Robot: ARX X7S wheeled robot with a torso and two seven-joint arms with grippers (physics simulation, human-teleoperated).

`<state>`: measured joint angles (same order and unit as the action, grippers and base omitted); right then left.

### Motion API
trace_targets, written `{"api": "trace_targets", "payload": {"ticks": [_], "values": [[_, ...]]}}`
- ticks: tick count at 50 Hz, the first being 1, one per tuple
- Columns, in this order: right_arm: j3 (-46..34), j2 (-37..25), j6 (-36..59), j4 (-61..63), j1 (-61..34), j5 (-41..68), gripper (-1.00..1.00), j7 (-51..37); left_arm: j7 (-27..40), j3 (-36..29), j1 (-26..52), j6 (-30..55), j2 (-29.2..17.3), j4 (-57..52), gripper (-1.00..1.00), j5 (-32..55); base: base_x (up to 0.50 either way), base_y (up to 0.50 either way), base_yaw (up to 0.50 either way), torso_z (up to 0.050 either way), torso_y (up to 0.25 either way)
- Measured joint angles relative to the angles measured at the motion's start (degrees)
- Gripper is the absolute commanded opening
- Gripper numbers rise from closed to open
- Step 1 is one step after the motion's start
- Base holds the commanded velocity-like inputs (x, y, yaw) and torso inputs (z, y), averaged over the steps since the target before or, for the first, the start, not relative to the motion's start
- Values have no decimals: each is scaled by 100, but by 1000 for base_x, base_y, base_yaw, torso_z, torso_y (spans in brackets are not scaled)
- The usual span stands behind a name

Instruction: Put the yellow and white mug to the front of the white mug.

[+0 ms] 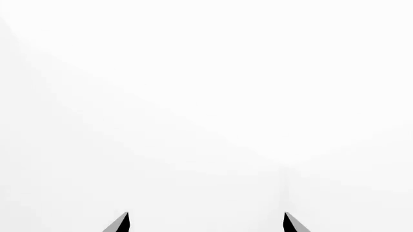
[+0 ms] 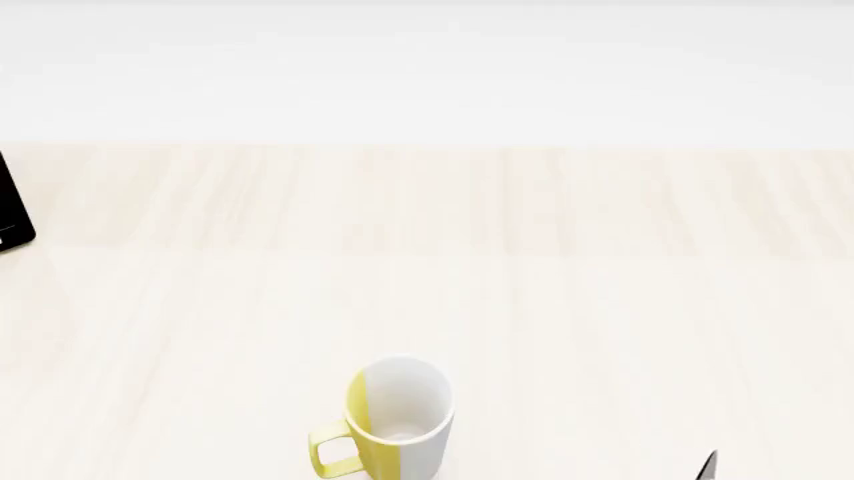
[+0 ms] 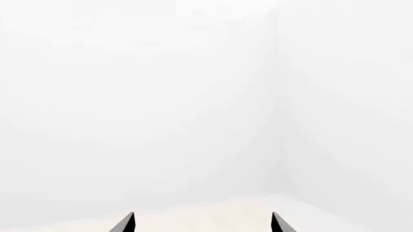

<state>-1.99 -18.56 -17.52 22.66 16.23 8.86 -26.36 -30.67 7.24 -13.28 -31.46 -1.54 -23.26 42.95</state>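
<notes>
The yellow and white mug (image 2: 398, 418) stands upright on the pale wooden table (image 2: 427, 260) near the front edge of the head view, its yellow handle pointing left. The white mug is out of view. My left gripper (image 1: 206, 223) is open and empty, its two fingertips far apart, facing white walls. My right gripper (image 3: 202, 223) is open and empty too, facing a white wall with a strip of the table below. In the head view only a dark tip (image 2: 710, 466) shows at the lower right, to the right of the mug.
A black object (image 2: 11, 210) sits at the left edge of the head view, on the table's left side. A white wall lies beyond the table's far edge.
</notes>
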Motion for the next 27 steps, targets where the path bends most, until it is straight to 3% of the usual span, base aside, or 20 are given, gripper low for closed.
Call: {"api": "trace_targets", "payload": {"ticks": [27], "values": [[402,88,-1458,452,631,-343,100,-246,675,-174,-653,-839,-253,-899,100,89,0,0,0,0,0]]}}
